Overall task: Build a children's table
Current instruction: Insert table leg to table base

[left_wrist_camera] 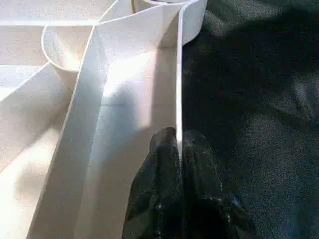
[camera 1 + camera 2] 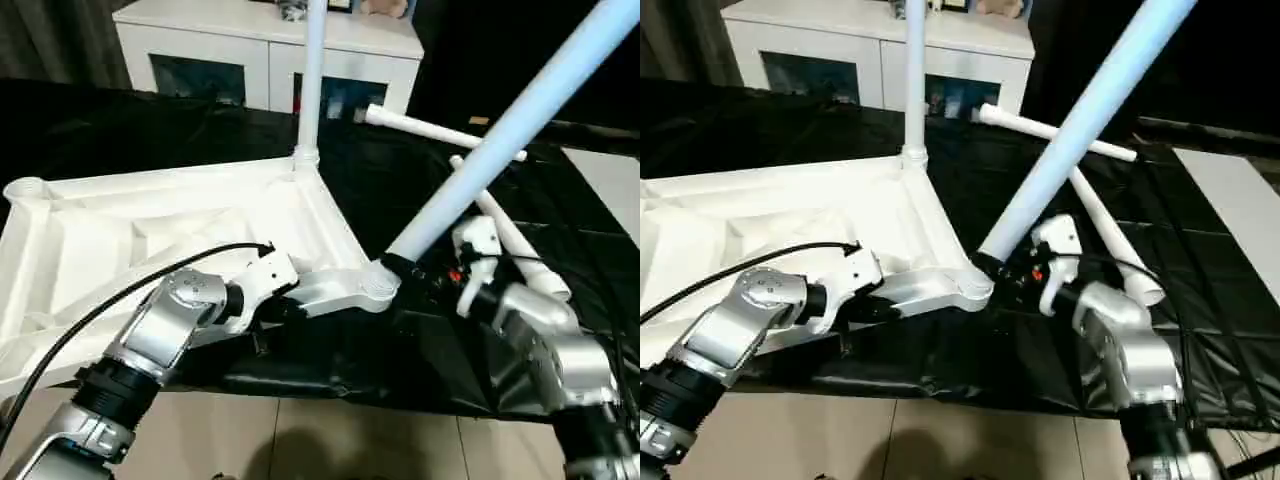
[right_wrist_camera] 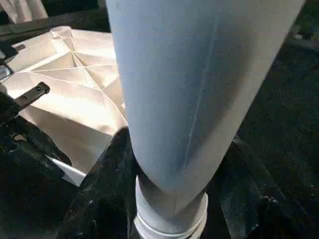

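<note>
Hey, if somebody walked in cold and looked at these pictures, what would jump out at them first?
Probably the long white leg slanting up across the scene, its lower end at the near corner socket of the upturned tabletop, gripped near its base by the right gripper. Next, the leg already upright in the far corner, and the left gripper pinching the tabletop's edge wall. Two spare legs lie on the black sheet behind.

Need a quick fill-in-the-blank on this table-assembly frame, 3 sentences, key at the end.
1. The left gripper is shut on the tabletop's thin ____.
2. The right gripper holds a slanted leg at the tabletop's near corner ____.
3. One leg already stands ____ in the far corner, while two loose legs lie on the black cloth.

Missing: rim; socket; upright
</note>
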Tool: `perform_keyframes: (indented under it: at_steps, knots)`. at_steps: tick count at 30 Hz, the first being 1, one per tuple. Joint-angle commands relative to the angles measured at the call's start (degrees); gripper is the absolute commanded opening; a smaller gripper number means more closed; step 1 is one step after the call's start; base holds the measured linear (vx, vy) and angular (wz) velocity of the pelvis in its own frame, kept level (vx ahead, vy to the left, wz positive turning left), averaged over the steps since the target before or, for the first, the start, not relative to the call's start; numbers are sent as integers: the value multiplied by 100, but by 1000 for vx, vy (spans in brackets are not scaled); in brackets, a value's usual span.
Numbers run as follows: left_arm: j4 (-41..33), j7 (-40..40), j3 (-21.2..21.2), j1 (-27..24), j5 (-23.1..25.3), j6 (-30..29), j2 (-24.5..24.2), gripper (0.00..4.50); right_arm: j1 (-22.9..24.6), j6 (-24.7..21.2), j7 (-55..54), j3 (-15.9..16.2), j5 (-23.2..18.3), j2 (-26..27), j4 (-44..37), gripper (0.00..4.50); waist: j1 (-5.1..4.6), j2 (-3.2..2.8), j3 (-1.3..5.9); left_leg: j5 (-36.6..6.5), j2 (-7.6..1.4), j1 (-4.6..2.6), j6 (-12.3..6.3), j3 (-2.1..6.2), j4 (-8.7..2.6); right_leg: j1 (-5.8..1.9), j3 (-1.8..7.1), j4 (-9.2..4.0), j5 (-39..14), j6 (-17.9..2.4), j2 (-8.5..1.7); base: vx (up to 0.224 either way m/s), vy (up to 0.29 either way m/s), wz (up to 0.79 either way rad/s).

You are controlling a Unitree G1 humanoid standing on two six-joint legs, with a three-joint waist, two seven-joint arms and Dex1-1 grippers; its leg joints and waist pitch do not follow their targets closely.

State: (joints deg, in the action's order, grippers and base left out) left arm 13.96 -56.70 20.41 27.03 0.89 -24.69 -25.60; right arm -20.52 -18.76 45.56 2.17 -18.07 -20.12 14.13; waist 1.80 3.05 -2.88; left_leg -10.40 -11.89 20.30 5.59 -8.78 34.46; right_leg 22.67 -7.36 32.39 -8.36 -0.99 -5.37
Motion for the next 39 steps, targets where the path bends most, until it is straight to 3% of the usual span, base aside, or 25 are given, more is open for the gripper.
perform_keyframes:
  at_steps: [1, 3, 4, 6, 7, 8, 10, 12, 16, 19, 25, 29, 31, 32, 33, 34, 35, 36, 37, 38, 39]
  knots:
    - [-260, 66, -348, 299, -211, 144, 77, 0, 85, -629, 8, 376, 288, -43, 629, 180, -32, -67, 274, -2667, -95, -58, -40, 99, -468, -211, 84, -651, -3910, -27, -355, 0, 0, 0]
    - [-255, 77, -326, 314, -183, 165, 60, 0, -80, -779, 77, 412, 246, -62, 683, 180, -52, -81, 267, -2810, -113, -72, -28, 130, -486, -222, 49, -652, -3766, -85, -353, 0, 0, 0]
    - [-251, 87, -312, 323, -164, 176, 51, 0, -154, -853, 113, 430, 255, -71, 699, 180, -60, -88, 254, -2961, -128, -120, -11, 137, -487, -211, 16, -683, -3738, -103, -355, 0, 0, 0]
    - [-224, 106, -288, 354, -123, 198, 40, 0, -354, -1033, 168, 481, 305, -86, 783, 180, -86, -101, 252, -3106, -158, -124, 38, 166, -512, -263, -32, -673, -3598, -141, -370, 0, 0, 0]
    - [-213, 110, -284, 364, -114, 204, 38, 0, -398, -1062, 187, 505, 322, -95, 802, 180, -94, -98, 256, -3149, -164, -107, 65, 181, -526, -283, -26, -658, -3572, -131, -382, 0, 0, 0]
    - [-213, 110, -284, 364, -114, 204, 38, 0, -398, -1062, 187, 505, 322, -95, 802, 180, -81, -100, 248, -3169, -149, -159, 68, 163, -509, -231, -12, -684, -3619, -148, -392, 0, 0, 0]
    - [-211, 152, -255, 381, -74, 228, 40, 0, -573, -1347, 391, 724, 367, -177, 861, 180, -79, -73, 243, -3073, -113, -176, 48, 148, -472, -217, -32, -709, -3784, -129, -402, 0, 0, 0]
    - [-205, 165, -241, 398, -60, 234, 42, 0, -639, -1475, 456, 856, 430, -203, 921, 180, -74, -85, 242, -3020, -124, -154, 53, 153, -484, -232, -23, -702, -3777, -103, -401, 0, 0, 0]
    - [-207, 184, -219, 426, -41, 246, 46, 0, -756, -1474, 573, 894, 392, -122, 975, 180, -57, -100, 245, -3057, -137, -177, 63, 150, -492, -207, -6, -685, -3662, -168, -399, 0, 0, 0]
    - [-196, 175, -196, 454, -20, 267, 38, 0, -830, -1397, 927, 1247, 591, -255, 1004, 180, -56, -110, 247, -3138, -145, -173, 73, 157, -506, -213, 4, -670, -3582, -185, -390, 0, 0, 0]
    - [-178, 165, -178, 479, 0, 260, 66, 0, -913, -1434, 833, 1221, 676, -185, 1417, 180, -55, -100, 243, -3093, -135, -181, 50, 150, -495, -201, -1, -689, -3677, -183, -404, 0, 0, 0]
    - [-169, 145, -152, 460, 13, 247, 78, 0, -937, -1213, 701, 1190, 819, -100, 1790, 180, -127, -126, 191, -3562, -143, -248, 100, 186, -494, -177, -137, -785, -3972, -15, -366, 0, 0, 0]
    - [-179, 121, -136, 446, 9, 240, 75, 0, -948, -1166, 643, 1149, 833, -51, 1890, 180, -176, -195, 142, -4098, -213, -296, 137, 240, -573, -228, -280, -813, -3953, 69, -298, 0, 0, 0]
    - [-199, 109, -124, 422, 12, 242, 69, 0, -970, -1074, 552, 1110, 875, 3, 2027, 180, -212, -237, 140, -4696, -397, -110, 205, 312, -841, -498, -244, -376, -3115, -81, -215, -59, -12, 3]
    - [-209, 99, -110, 403, 21, 260, 61, 0, -997, -978, 431, 1050, 903, 60, 2161, 180, 82, -314, 127, -5309, -540, 250, 288, 175, -1236, -706, 8, 597, -1529, -381, -91, -59, -12, 3]
    - [-218, 98, -90, 385, 45, 296, 46, 0, -1021, -901, 301, 995, 929, 104, 2265, 180, 77, -151, 94, -5126, -412, -83, 115, -11, -1227, -369, 266, 586, -1758, -393, -68, -19, -59, 17]
    - [-217, 110, -70, 370, 84, 342, 30, 0, -1051, -820, 179, 956, 964, 139, 2367, 180, 90, 102, 158, -4480, -206, -286, 154, 62, -778, -152, 475, 81, -3285, -212, -272, 59, -121, 13]
    - [-205, 135, -50, 358, 138, 402, 14, 0, -1086, -742, -6, 878, 983, 188, 2477, 180, 202, 149, 140, -2072, 80, -400, 37, 43, 139, 188, 578, -746, -6351, 196, -818, 59, -121, 13]
    - [-197, 163, -45, 344, 173, 433, 9, 0, -1115, -710, -206, 767, 966, 246, 2568, 180, 198, 155, 181, -1623, 26, -171, 24, 108, 24, -66, 569, -645, -6258, 199, -863, 22, -108, -22]
    - [-206, 194, -53, 326, 189, 449, 13, 0, -1115, -678, -404, 661, 949, 297, 2621, 180, 224, 61, 235, -1521, -54, 135, 226, 165, -385, -320, 337, -413, -5311, 171, -574, 35, -21, -40]
    - [-216, 211, -64, 316, 187, 453, 20, 0, -1106, -653, -491, 618, 952, 317, 2646, 180, 220, 27, 283, -1628, -103, 95, 290, 186, -458, -301, 327, -394, -4622, 69, -501, 35, -21, -40]
